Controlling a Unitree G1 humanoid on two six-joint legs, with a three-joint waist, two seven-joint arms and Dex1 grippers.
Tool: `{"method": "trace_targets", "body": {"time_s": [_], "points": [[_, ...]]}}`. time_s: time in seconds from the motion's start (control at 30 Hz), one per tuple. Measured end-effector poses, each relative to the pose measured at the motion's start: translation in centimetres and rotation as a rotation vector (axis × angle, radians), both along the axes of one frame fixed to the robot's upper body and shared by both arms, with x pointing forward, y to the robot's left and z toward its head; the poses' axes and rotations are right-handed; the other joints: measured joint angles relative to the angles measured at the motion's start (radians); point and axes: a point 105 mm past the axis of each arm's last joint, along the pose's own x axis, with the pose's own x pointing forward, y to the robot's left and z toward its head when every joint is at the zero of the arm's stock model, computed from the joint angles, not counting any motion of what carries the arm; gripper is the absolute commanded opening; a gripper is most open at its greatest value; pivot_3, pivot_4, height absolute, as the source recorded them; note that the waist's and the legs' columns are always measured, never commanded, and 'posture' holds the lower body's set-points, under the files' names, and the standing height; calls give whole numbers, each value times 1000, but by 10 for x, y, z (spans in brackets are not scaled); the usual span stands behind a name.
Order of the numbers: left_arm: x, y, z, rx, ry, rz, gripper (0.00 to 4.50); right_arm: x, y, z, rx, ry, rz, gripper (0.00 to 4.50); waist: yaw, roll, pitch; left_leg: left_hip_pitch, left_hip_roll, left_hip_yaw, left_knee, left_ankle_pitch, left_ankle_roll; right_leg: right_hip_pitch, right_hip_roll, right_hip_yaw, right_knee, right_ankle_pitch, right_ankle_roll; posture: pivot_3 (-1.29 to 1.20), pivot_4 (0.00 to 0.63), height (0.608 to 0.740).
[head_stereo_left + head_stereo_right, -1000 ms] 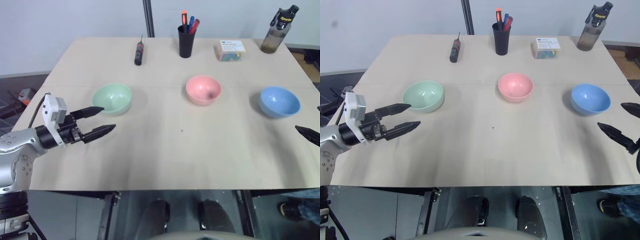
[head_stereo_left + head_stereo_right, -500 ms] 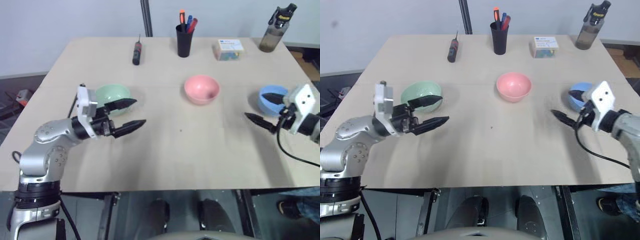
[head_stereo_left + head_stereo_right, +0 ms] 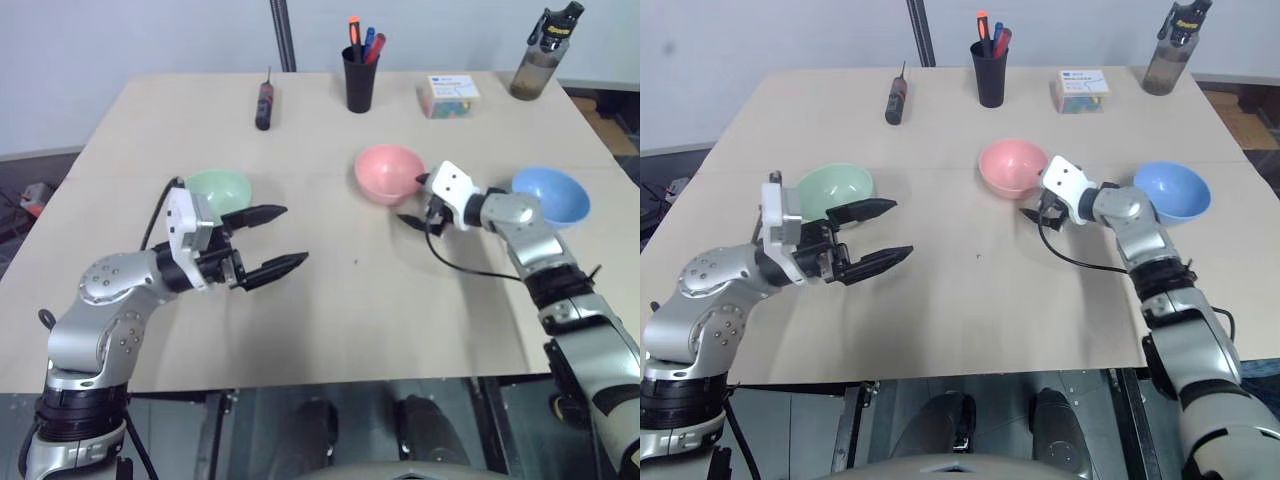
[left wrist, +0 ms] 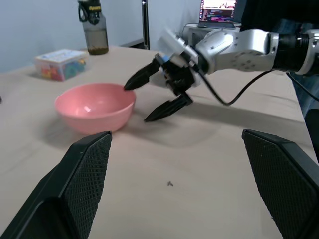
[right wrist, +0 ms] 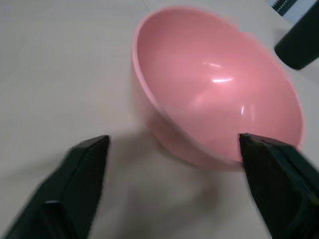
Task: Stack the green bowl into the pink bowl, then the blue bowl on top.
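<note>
Right claw (image 3: 412, 200) gapes empty at the pink bowl's (image 3: 388, 173) rim mid-worktop (image 3: 400, 300), left claw (image 3: 265, 240) wide and empty beside the green bowl (image 3: 218, 188), blue bowl (image 3: 552, 194) far right, all likely light, stiff, slick plastic best pinched across the rim.

From my head cameras, the left arm's white wrist block covers the near rim of the small round mint-green plastic bowl (image 3: 222, 186). I can't read the label on the small clear box of coloured bits (image 3: 449, 97). The tinted plastic drinking bottle (image 3: 1167, 45) is cut off at the top edge.
</note>
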Motion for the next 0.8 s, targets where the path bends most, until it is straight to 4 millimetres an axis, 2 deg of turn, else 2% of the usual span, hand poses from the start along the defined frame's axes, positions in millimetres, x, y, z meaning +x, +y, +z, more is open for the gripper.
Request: {"method": "trace_targets", "body": {"time_s": [0.07, 0.1, 0.13, 0.2, 0.23, 0.27, 0.5, 0.63, 0.7, 0.8], "points": [[-1, 3, 0, -2, -2, 24, 4500, 1, 3, -4, -6, 2, 10, 2095, 0, 0, 0, 0, 0, 0, 0, 0, 0, 0, 0, 0, 0, 0, 0, 0, 150, 740], [-2, 5, 0, -4, -2, 42, 4500, 1, 4, -4, -10, -1, 20, 1481, 0, 0, 0, 0, 0, 0, 0, 0, 0, 0, 0, 0, 0, 0, 0, 0, 150, 740], [-2, 5, -1, -8, 1, 48, 4500, 1, 6, -4, -14, -5, 27, 1366, 1, 0, 0, 0, 0, 0, 0, 0, 0, 0, 0, 0, 0, 0, 0, 0, 150, 740], [-4, 6, -3, -12, 11, 60, 4500, 1, 9, 1, -27, -33, 52, 599, 1, 1, 0, 0, 0, 0, 0, 0, 0, 0, -1, 0, 0, 0, 0, 0, 150, 740], [-4, 6, -4, -12, 13, 62, 4500, 1, 10, 2, -30, -39, 56, 442, 1, 1, 0, 0, 0, 0, 0, 0, 0, 0, -1, 0, 0, 0, 0, 0, 150, 740], [-4, 6, -4, -16, 14, 64, 4500, 1, 11, 3, -36, -49, 64, 18, 1, 1, 0, 0, 0, 0, 0, 0, 0, 0, 0, 0, 0, 0, 0, 0, 150, 740], [-3, 4, -1, -36, -1, 75, 4500, -1, 19, 9, -78, -96, 111, 18, 1, 1, 0, 0, 0, 0, 0, 0, 0, 0, 0, 0, 0, 0, 0, 0, 150, 740], [-2, 3, 0, -40, -5, 71, 4500, -11, 29, 23, -90, -128, 194, 18, 1, 1, 1, 0, 0, 0, 0, 0, 0, -1, 0, 0, 0, 0, 0, 0, 150, 740], [-1, 1, 1, -49, -7, 67, 4500, -30, 31, 25, -102, -112, 268, 18, 6, 1, 0, -1, 0, -1, 0, 0, 0, 0, -1, -1, -1, 0, 0, 0, 150, 740], [0, 2, 1, -55, -6, 69, 4500, -64, 31, 5, -160, 1, 380, 18, 12, 1, 0, -2, -1, -2, 0, 0, 0, 0, -1, -2, -1, 0, 0, 0, 150, 740]]}}
